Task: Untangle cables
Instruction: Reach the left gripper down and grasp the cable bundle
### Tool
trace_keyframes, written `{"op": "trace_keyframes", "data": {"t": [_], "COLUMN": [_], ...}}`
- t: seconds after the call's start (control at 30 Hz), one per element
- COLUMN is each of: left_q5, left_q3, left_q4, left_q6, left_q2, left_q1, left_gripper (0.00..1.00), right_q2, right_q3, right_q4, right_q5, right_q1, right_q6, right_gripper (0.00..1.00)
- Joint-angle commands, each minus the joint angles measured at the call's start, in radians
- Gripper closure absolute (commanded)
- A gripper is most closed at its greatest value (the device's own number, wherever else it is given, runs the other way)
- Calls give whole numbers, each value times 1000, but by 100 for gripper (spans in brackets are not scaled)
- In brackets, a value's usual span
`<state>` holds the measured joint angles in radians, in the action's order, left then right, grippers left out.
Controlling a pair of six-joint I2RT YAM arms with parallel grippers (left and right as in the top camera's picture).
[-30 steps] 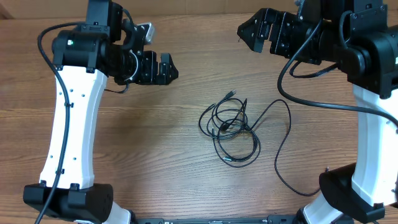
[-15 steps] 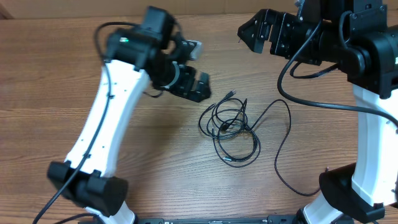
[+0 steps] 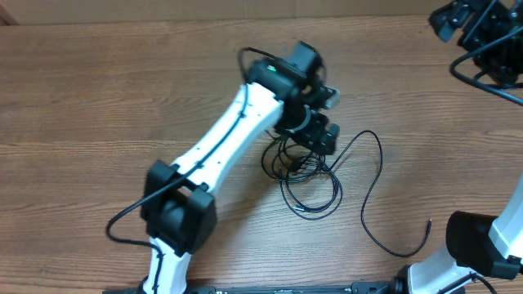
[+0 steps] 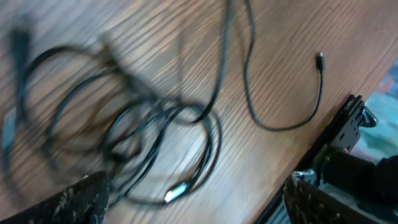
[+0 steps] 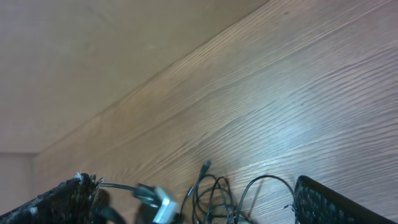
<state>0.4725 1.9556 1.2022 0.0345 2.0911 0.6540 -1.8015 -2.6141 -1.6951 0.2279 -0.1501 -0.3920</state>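
The cables [image 3: 304, 178] lie as a tangle of thin black loops at the table's middle. One long cord [image 3: 377, 167] runs off to the right and ends in a plug [image 3: 428, 222] near the front edge. My left gripper [image 3: 322, 137] hangs over the far side of the tangle, open and empty. In the blurred left wrist view my gripper [image 4: 199, 208] is over the loops [image 4: 134, 134], near a metal-tipped plug [image 4: 177, 191]. My right gripper [image 3: 451, 18] is open and empty at the far right corner, away from the cables [image 5: 214, 196].
The wooden table [image 3: 98, 122] has a pale wall [image 5: 93, 56] behind its far edge. The left arm's white link [image 3: 229, 135] reaches diagonally across the middle. The right arm's base [image 3: 482, 245] and its thick black cable [image 3: 482, 82] stand at the right.
My left arm has swung right from the far left until its gripper is over the tangle. My right arm has drawn back toward the far right corner. The cables have not moved.
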Motion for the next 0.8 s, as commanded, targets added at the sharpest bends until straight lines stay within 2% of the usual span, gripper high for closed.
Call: {"op": "trace_keyframes", "data": {"t": [0.0,0.13,0.23,0.27,0.43,0.47,0.53,0.63,0.77], "left_q5": [-6,-134,-150,-146,-143,-143,-142,-112,99], "left_q3": [1,1,1,1,1,1,1,12,127], "left_q4": [-61,-157,-201,-211,-233,-235,-232,-222,-174], "left_q6": [2,3,2,3,3,3,7,42,49], "left_q2": [50,101,127,132,163,170,178,168,117], "left_q1": [55,102,119,122,132,132,132,124,89], "left_gripper": [11,16,21,25,60,69,96,96,96], "right_q2": [31,31,31,31,31,31,31,31,31], "right_q3": [-3,-3,-3,-3,-3,-3,-3,-3,-3], "right_q4": [2,2,2,2,2,2,2,2,2], "right_q5": [-2,-2,-2,-2,-2,-2,-2,-2,-2], "right_q1": [-30,-31,-31,-31,-31,-31,-31,-31,-31], "right_q6": [6,6,6,6,6,6,6,6,6], "right_gripper": [0,0,0,0,0,0,0,0,0]}}
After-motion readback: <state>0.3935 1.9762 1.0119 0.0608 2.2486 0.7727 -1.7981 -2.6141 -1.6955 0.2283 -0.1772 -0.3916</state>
